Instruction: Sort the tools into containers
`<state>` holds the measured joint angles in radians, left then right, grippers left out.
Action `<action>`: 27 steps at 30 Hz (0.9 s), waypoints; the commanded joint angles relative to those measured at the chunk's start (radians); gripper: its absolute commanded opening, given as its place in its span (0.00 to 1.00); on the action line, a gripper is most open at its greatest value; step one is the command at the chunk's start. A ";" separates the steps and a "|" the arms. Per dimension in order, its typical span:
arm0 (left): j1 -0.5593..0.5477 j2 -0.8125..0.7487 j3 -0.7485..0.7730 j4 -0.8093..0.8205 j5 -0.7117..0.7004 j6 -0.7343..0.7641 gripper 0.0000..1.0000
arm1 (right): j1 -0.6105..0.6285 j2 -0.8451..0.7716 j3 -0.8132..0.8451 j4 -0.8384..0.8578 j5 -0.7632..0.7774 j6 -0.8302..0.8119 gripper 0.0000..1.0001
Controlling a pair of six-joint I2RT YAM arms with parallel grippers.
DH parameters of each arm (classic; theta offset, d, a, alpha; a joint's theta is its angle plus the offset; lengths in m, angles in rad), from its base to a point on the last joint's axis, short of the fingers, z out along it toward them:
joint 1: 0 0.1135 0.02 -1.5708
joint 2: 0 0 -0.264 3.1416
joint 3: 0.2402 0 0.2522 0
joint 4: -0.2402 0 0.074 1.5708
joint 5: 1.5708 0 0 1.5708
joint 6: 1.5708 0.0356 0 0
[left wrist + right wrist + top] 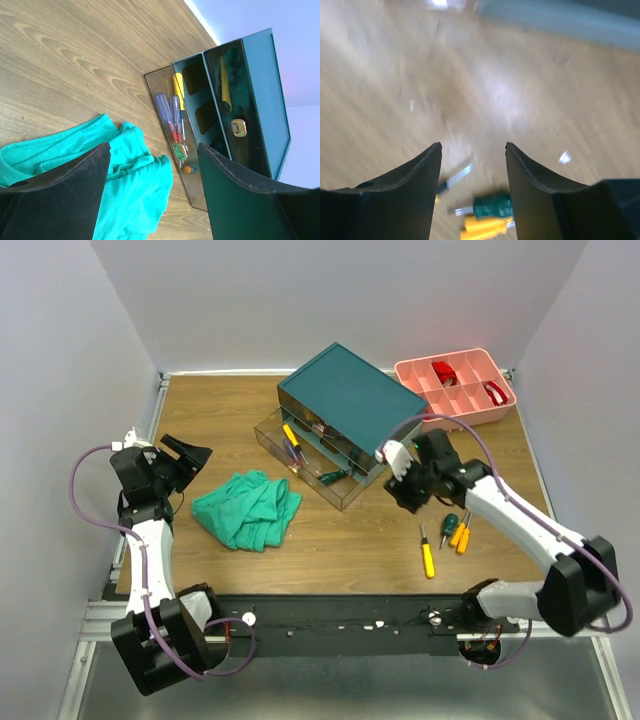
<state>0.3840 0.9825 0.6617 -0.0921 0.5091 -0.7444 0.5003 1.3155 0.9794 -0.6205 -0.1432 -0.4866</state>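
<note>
The right gripper is open and empty, near the screwdrivers on the table. Next it must drop down, pinch one, and carry it to the open drawer. The left gripper is wide open and empty.

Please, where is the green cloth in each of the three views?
Top external: the green cloth lies left of centre, crumpled.
Left wrist: it fills the lower left, partly cut off by the bottom edge.
Right wrist: not in it.
Shared landmark: the teal box, which stands to the cloth's right in the top external and left wrist views.
</note>
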 commanded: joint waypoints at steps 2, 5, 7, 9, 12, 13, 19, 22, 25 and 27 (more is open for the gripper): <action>-0.007 0.022 0.009 0.026 0.017 0.025 0.80 | -0.121 -0.110 -0.152 -0.174 -0.185 -0.489 0.60; -0.008 0.031 0.015 0.023 0.014 0.036 0.80 | -0.192 -0.168 -0.223 -0.228 -0.208 -0.685 0.60; -0.008 0.038 0.018 0.022 0.012 0.037 0.80 | -0.216 -0.196 -0.254 -0.269 -0.210 -0.840 0.60; -0.008 0.041 0.019 0.020 0.011 0.039 0.80 | -0.226 -0.225 -0.290 -0.316 -0.214 -0.984 0.60; -0.008 0.041 0.022 0.015 0.008 0.045 0.80 | -0.223 -0.274 -0.306 -0.366 -0.275 -1.125 0.61; -0.008 0.039 0.021 0.012 0.006 0.048 0.80 | -0.224 -0.283 -0.317 -0.372 -0.286 -1.150 0.61; -0.008 0.018 0.015 -0.004 0.005 0.056 0.80 | -0.221 -0.331 -0.389 -0.369 -0.277 -1.389 0.64; -0.008 0.008 0.004 -0.009 0.003 0.056 0.80 | -0.221 -0.340 -0.430 -0.360 -0.292 -1.527 0.65; -0.008 0.002 -0.001 -0.012 0.005 0.047 0.80 | -0.203 -0.312 -0.449 -0.363 -0.266 -1.658 0.65; -0.008 0.001 0.001 -0.012 0.006 0.039 0.80 | -0.195 -0.276 -0.447 -0.354 -0.250 -1.734 0.64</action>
<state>0.3775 1.0061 0.6617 -0.0998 0.5083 -0.7055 0.2867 0.9932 0.5472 -0.9588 -0.3977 -1.9030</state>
